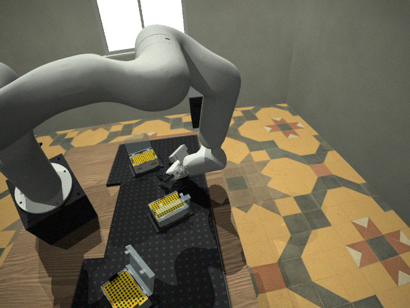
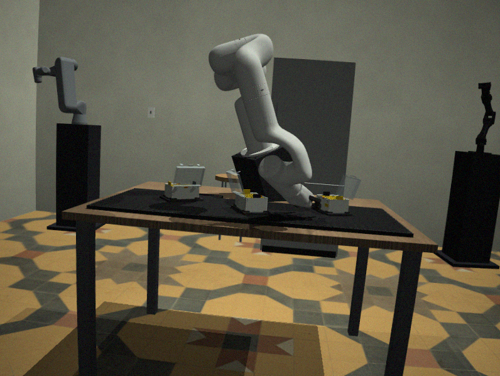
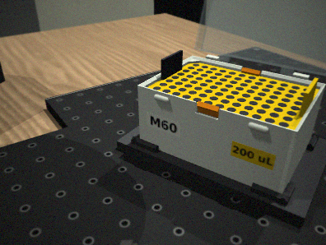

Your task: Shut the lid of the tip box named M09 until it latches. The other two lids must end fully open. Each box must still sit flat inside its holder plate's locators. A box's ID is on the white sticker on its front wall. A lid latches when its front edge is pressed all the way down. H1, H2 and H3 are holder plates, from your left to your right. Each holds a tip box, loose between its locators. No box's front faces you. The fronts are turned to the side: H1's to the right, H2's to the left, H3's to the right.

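A white tip box with a yellow rack [image 3: 230, 123] fills the wrist view. Its front sticker [image 3: 163, 124] reads M60, with a yellow "200 uL" label. Its clear lid [image 3: 267, 45] is swung open behind it. The box sits flat on its dark holder plate. It is the far box in the top view [image 1: 142, 158] and the right one in the exterior view [image 2: 331, 203]. My gripper [image 1: 164, 177] [image 2: 312, 199] is open and empty. It hovers low over the black board just in front of this box's front wall. The fingers do not show in the wrist view.
A second tip box [image 1: 169, 208] sits mid-board close behind the gripper [image 2: 250, 200], its lid raised. A third box [image 1: 127, 288] stands at the near end with a grey lid upright [image 1: 140, 267]. Their stickers cannot be read. The arm's base [image 1: 39, 192] stands to the left.
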Action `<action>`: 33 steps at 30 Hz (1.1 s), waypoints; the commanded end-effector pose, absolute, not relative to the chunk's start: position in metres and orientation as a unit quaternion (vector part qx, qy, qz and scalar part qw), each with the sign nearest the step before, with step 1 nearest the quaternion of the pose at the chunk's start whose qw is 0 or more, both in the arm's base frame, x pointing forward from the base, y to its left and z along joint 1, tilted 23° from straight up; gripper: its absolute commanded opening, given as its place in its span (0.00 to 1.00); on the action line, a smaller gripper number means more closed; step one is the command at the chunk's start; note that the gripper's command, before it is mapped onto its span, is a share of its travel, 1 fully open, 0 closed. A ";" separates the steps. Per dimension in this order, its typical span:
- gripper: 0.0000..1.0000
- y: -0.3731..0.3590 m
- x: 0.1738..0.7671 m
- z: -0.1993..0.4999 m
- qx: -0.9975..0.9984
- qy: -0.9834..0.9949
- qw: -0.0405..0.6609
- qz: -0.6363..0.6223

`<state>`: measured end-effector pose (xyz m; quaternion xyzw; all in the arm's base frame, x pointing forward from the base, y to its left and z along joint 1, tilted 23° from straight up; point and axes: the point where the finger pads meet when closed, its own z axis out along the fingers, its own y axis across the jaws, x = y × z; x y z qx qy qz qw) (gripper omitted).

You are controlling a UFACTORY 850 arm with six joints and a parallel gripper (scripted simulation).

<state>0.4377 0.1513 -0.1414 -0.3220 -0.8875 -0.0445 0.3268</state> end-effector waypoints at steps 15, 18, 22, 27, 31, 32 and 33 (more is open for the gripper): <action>1.00 0.177 0.421 -0.069 -0.322 -0.888 0.326 -0.045; 1.00 0.179 0.420 -0.064 -0.322 -0.888 0.326 -0.045; 1.00 0.185 0.415 -0.046 -0.322 -0.888 0.326 -0.045; 1.00 0.193 0.409 -0.023 -0.322 -0.888 0.326 -0.045; 1.00 0.200 0.405 -0.005 -0.322 -0.888 0.326 -0.045; 1.00 0.202 0.404 0.000 -0.322 -0.888 0.326 -0.045; 1.00 0.202 0.404 0.000 -0.322 -0.888 0.326 -0.045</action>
